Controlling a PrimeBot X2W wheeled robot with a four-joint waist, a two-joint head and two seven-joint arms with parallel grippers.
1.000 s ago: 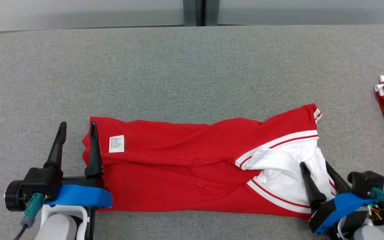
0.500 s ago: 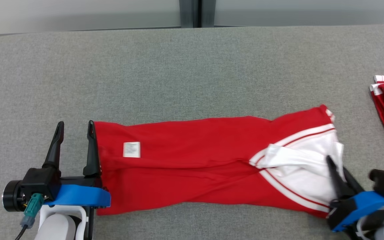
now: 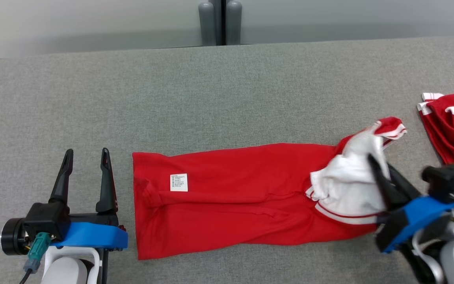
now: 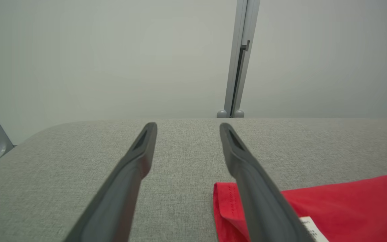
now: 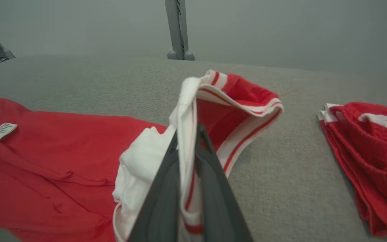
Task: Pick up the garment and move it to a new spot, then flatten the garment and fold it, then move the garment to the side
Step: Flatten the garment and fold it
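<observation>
Two red garments on surface (image 3: 211, 98): long garment (image 3: 231, 197) pinched at white end by right gripper (image 3: 380, 163); second garment (image 3: 451, 122) apart; left gripper (image 3: 86, 156) wide, empty.

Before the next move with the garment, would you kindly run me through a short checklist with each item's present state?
1. Right gripper shut on the garment at its white striped end: ok.
2. Left gripper open, apart from the garment's other edge: ok.
3. Garment flat on the table: not ok, creased, held end bunched and raised.
4. Second red garment clear of the held end: ok.
5. How many layers are pinched: cannot tell.
</observation>
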